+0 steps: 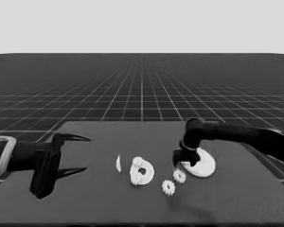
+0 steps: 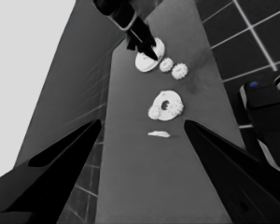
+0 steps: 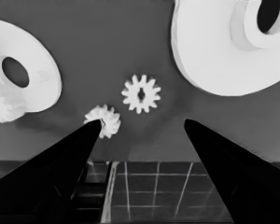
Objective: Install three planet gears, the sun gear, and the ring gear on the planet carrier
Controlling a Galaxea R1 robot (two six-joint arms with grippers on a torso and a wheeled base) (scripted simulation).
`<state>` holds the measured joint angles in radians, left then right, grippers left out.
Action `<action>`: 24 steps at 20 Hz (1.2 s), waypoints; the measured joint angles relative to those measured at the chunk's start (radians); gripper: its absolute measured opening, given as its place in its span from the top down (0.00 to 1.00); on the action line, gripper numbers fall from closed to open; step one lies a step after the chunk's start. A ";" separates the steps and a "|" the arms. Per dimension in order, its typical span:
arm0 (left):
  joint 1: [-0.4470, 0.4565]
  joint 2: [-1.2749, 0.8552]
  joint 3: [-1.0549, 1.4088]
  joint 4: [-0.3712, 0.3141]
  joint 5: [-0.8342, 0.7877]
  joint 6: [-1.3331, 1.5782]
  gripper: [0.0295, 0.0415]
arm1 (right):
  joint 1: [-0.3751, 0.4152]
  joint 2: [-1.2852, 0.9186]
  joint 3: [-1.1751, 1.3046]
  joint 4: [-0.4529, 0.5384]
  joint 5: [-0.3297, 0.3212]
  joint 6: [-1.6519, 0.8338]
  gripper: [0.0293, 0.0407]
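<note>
Two gears already sit on the smaller round part (image 1: 142, 171), two gears (image 1: 173, 181) lie just below the wide-open, empty right gripper (image 1: 184, 161), beside the larger round part (image 1: 201, 164), all three not yet installed.

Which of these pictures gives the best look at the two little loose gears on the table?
The right wrist view: the two loose gears fill its middle, teeth distinct, between the open right gripper fingers' tips. The head view shows them small, beside the larger round part. The left wrist view shows them tiny, far off.
</note>
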<state>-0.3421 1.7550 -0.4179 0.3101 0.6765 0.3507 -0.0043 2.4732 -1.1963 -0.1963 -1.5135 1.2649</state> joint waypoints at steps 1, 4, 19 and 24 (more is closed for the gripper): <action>0.000 0.000 0.000 0.000 0.000 0.000 0.25 | 0.000 0.004 -0.010 0.003 0.000 0.002 0.19; 0.000 0.000 0.000 0.000 0.000 0.000 0.25 | -0.142 0.033 -0.092 -0.128 0.054 -0.031 0.19; 0.000 0.000 0.000 0.000 0.000 0.000 0.25 | -0.211 0.059 -0.161 -0.186 0.094 -0.060 0.83; 0.000 0.000 0.000 0.000 0.000 0.000 0.25 | -0.084 0.019 -0.050 -0.070 0.025 -0.009 0.83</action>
<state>-0.3422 1.7549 -0.4178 0.3101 0.6764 0.3508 -0.0881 2.4919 -1.2461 -0.2663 -1.4883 1.2561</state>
